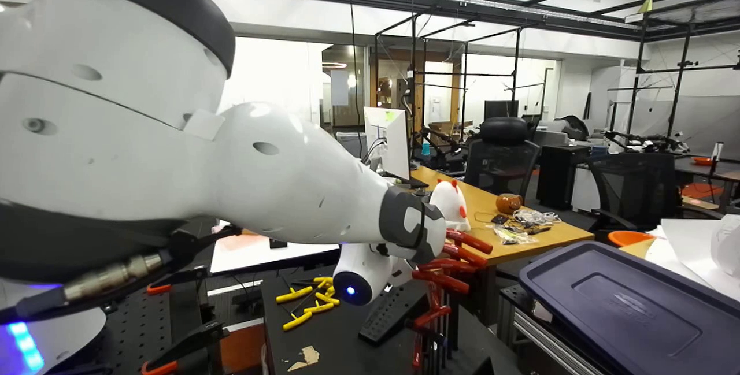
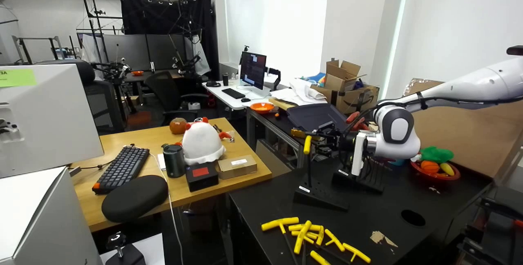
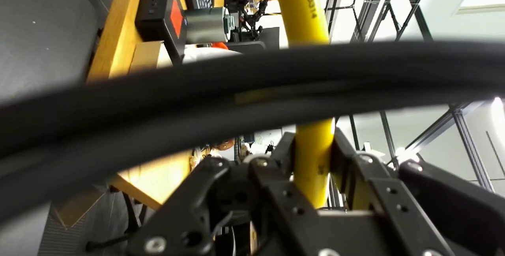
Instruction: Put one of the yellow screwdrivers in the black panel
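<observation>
My gripper (image 3: 313, 145) is shut on the yellow handle (image 3: 313, 169) of a T-handled screwdriver, with a finger on each side. In an exterior view the held screwdriver (image 2: 307, 145) stands upright, its dark shaft reaching down to a low black panel with holes (image 2: 322, 198); I cannot tell whether the tip is in a hole. That panel also shows in an exterior view (image 1: 393, 312), where my arm hides the gripper. Beside it, a black panel (image 2: 369, 185) holds several red-handled tools (image 1: 442, 281). Several loose yellow screwdrivers (image 2: 303, 236) lie on the black table (image 2: 253, 208).
A large dark ribbed-lid box (image 1: 630, 305) stands past the red-handled tools. A red bowl of toy fruit (image 2: 435, 175) is at the table's back. A wooden desk (image 2: 245, 175) with boxes adjoins the table. A black cable (image 3: 236, 94) crosses the wrist view.
</observation>
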